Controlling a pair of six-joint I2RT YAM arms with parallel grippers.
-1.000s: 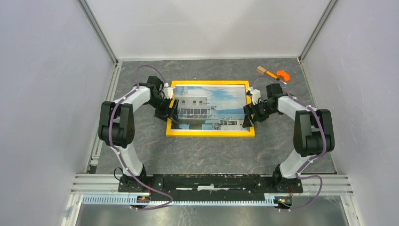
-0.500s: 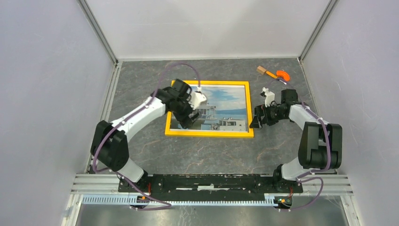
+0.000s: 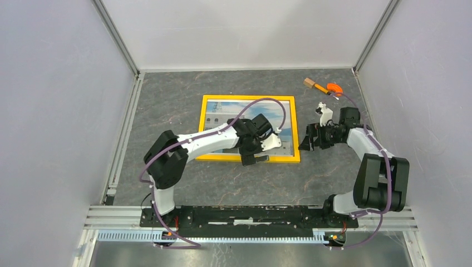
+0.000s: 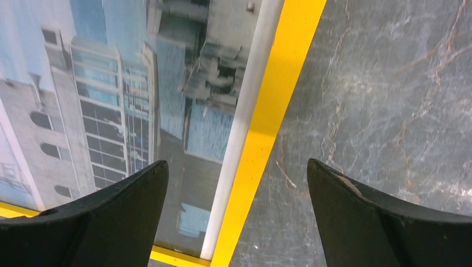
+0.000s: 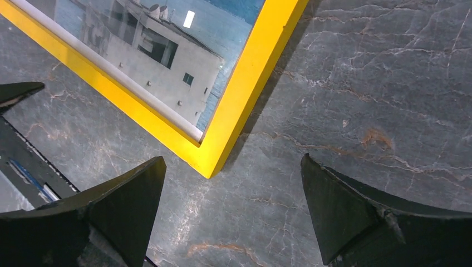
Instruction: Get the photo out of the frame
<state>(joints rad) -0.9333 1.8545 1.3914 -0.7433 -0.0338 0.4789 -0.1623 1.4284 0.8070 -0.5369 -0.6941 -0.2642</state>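
While the frame (image 3: 245, 98) lies flat and face up on the desk (image 3: 222, 183), the photo (image 3: 220, 111) sits inside its yellow border, with the white building and blue sky showing. In the view from above, the left pincer (image 3: 249, 157) hangs over the frame's near rail, and its arm crosses above the lower part of the print. The right pincer (image 3: 308, 142) is just beside the frame's near right corner, over bare desk. Beyond it, toward the far wall, a small orange and wood tool (image 3: 325, 86) lies well apart from the frame.

In the left wrist view, the left pincer's jaws stand wide apart and hold nothing. A yellow rail, with a white strip along its inner side, runs through the gap between them. The photo lies below one finger (image 4: 111, 222) and grey marbled desk below the other. A frame corner shows at the bottom edge of this view.

In the right wrist view, the right pincer is likewise spread wide and empty. The frame's yellow corner lies on the desk just ahead of the gap, nearer one finger (image 5: 111, 206), and the fingers touch neither frame nor print
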